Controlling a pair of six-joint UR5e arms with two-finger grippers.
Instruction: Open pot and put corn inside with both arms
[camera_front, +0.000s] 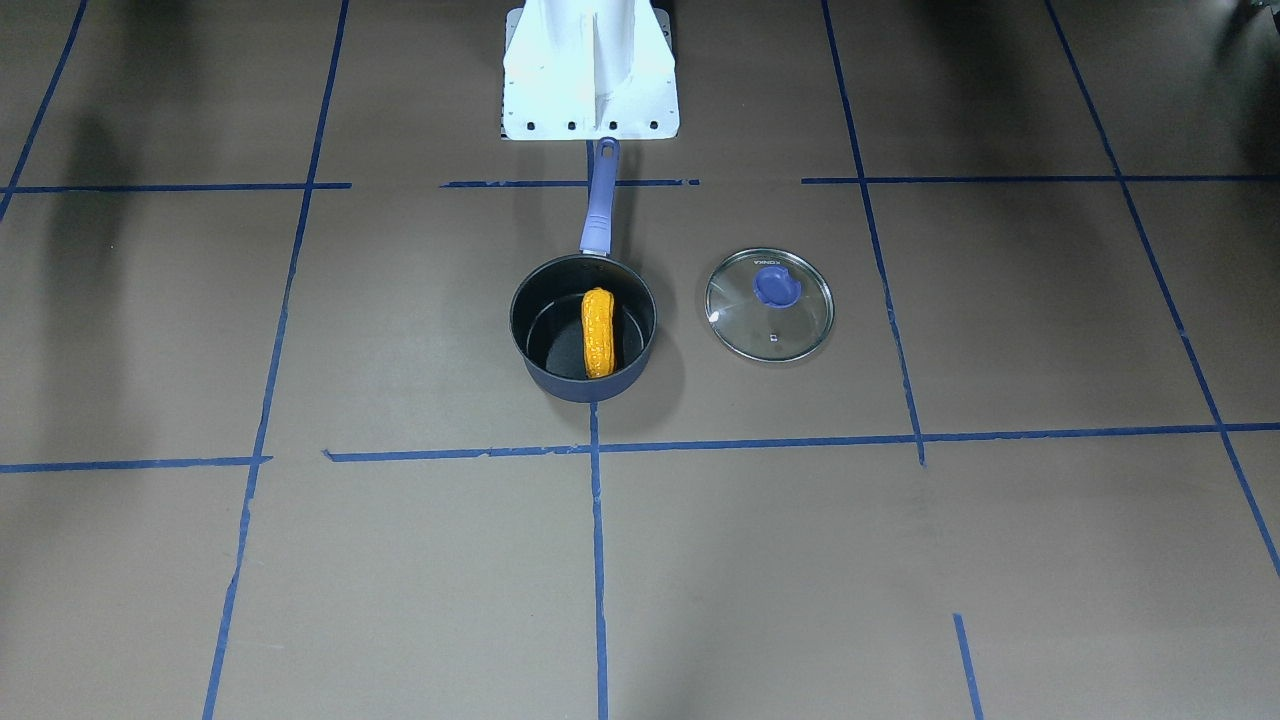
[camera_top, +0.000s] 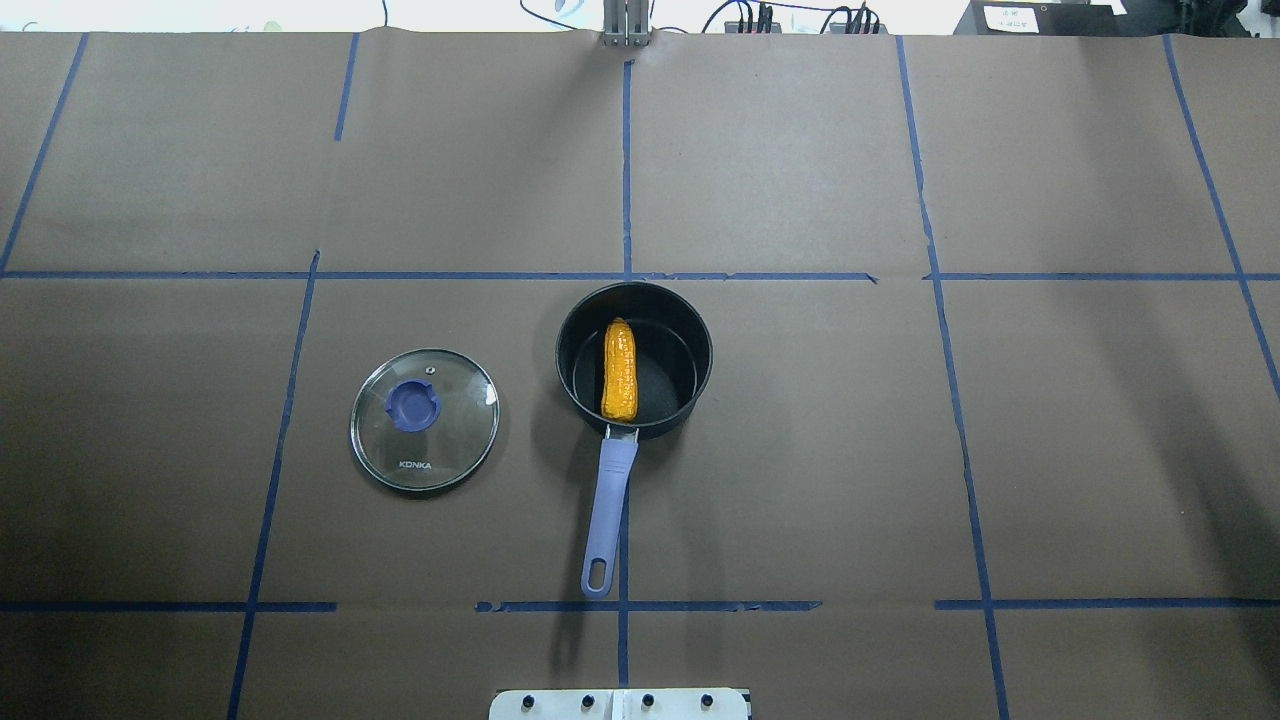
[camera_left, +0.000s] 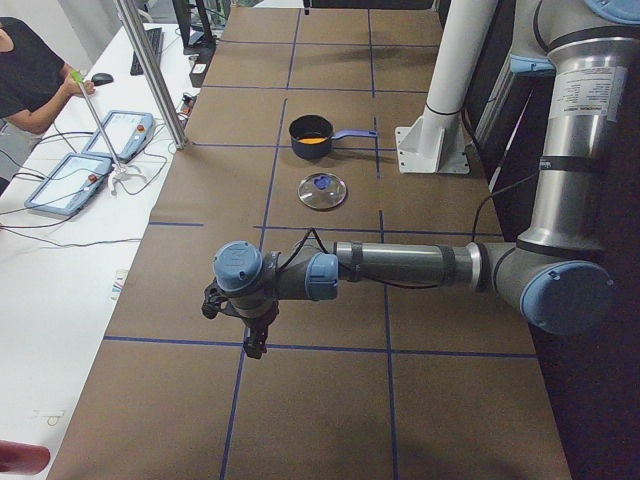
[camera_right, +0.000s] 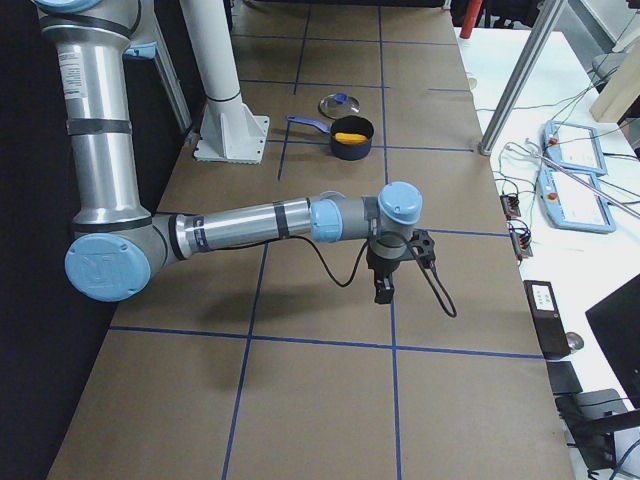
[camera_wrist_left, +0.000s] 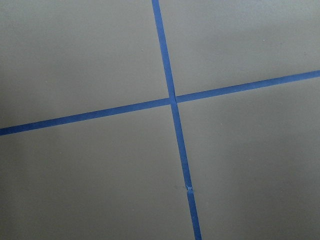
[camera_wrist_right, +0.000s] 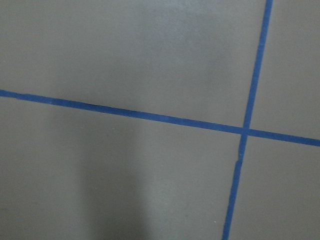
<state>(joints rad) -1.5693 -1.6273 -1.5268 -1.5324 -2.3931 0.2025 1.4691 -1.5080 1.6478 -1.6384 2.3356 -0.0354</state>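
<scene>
The dark blue pot (camera_front: 590, 390) stands open in the middle of the table, its purple-blue handle (camera_front: 601, 205) pointing toward the robot base. The orange-yellow corn (camera_front: 598, 333) lies inside the pot (camera_top: 672, 365), along the handle's line. The glass lid (camera_top: 430, 445) lies flat on the table beside the pot, on the robot's left, knob up. My left gripper (camera_left: 255, 345) hangs over the table far to the left of the pot, and my right gripper (camera_right: 383, 292) far to the right. Both point down and show only in the side views, so I cannot tell their state. The wrist views show only paper and tape.
The white base stand (camera_front: 590, 70) is just behind the handle's end. Blue tape lines (camera_top: 625, 170) cross the brown paper cover. A person (camera_left: 30, 80) and control tablets (camera_left: 65, 182) are at a side table beyond the far edge, with a metal post (camera_left: 150, 70) at the edge.
</scene>
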